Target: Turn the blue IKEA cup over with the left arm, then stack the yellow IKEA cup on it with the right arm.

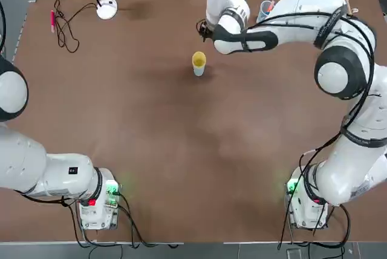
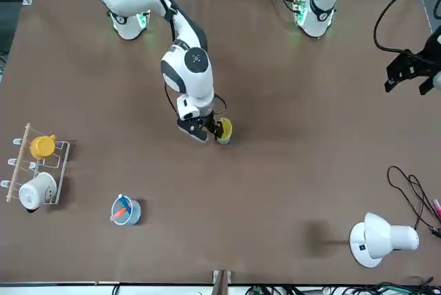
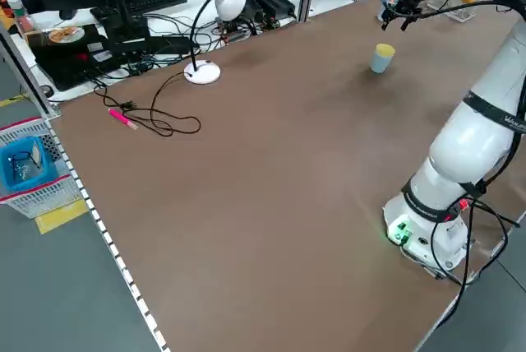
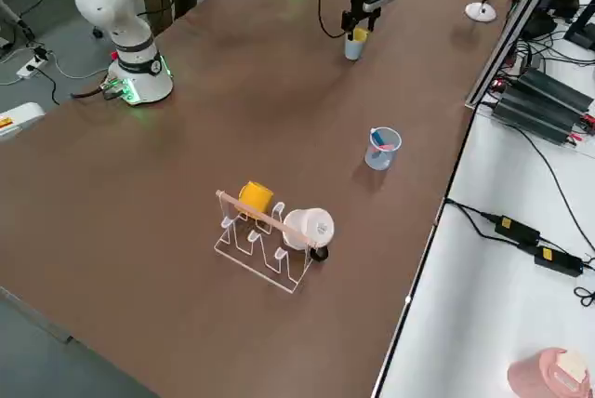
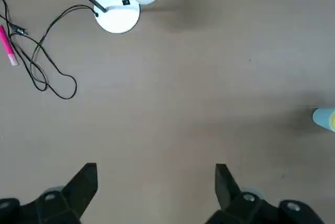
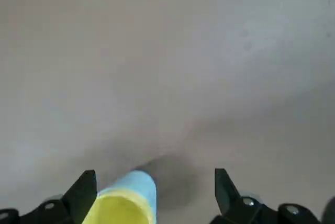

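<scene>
The left end effector (image 5: 154,187) hangs over bare worktop (image 1: 181,168) at the near left, fingers spread wide and holding nothing; that arm looks parked and its part of the job appears finished. Farther out, about mid-worktop and toward the far side, the yellow cup (image 1: 199,60) sits on the blue cup (image 1: 199,70), the two forming one upright stack with blue below and yellow above. The right end effector (image 2: 209,129) is just beside that stack, on its far side, with its fingers standing apart; in the right wrist view the stack shows low between them, nearer one finger, and neither finger appears to press on it. I judge the stacking step to be at its release: the yellow cup looks set down and let go, so the task seems all but complete. What the next move calls for, in my view, is a clean retreat of the right arm, lifting or backing straight away so that no finger brushes the light stack and tips it. Beyond, at the far right, stands a clear glass (image 1: 265,9) with sticks, and at the far left a white lamp (image 1: 107,8).
</scene>
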Tool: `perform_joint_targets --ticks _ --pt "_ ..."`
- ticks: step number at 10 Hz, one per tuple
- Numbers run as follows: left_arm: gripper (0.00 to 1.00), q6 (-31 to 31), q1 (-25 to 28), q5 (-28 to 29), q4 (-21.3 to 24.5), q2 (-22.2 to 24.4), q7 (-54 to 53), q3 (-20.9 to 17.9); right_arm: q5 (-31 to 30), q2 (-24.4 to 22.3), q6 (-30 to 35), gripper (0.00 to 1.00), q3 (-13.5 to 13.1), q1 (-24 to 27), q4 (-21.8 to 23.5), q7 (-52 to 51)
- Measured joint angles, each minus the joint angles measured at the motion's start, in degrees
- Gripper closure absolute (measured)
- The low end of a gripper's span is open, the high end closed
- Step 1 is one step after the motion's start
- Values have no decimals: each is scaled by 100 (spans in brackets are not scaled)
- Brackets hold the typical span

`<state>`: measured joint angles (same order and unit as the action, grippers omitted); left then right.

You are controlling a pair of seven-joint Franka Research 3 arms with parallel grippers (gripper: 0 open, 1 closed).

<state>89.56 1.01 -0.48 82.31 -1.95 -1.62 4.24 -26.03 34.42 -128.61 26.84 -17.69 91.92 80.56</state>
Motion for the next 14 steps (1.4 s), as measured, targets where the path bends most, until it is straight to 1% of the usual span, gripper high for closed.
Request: perform_joint_targets --ticks 4,6,10,11,12,14 --pt "1 0 1 0 -2 0 0 -2 46 -401 403 0 119 863 9 -1808" --pt "1 0 0 0 -3 0 0 1 93 -603 515 0 130 1234 152 -2677" --pt "1 0 5 0 -3 0 0 -11 178 -796 835 0 126 1977 268 -4229" --pt "1 0 5 0 -3 0 0 -11 388 -897 977 0 74 2189 270 -4770" --pt "1 0 5 0 -4 0 0 -10 614 -1054 1133 0 -55 2379 269 -5283" --pt "1 0 5 0 -5 0 14 -9 1250 -1409 1355 0 -461 2614 266 -5959"
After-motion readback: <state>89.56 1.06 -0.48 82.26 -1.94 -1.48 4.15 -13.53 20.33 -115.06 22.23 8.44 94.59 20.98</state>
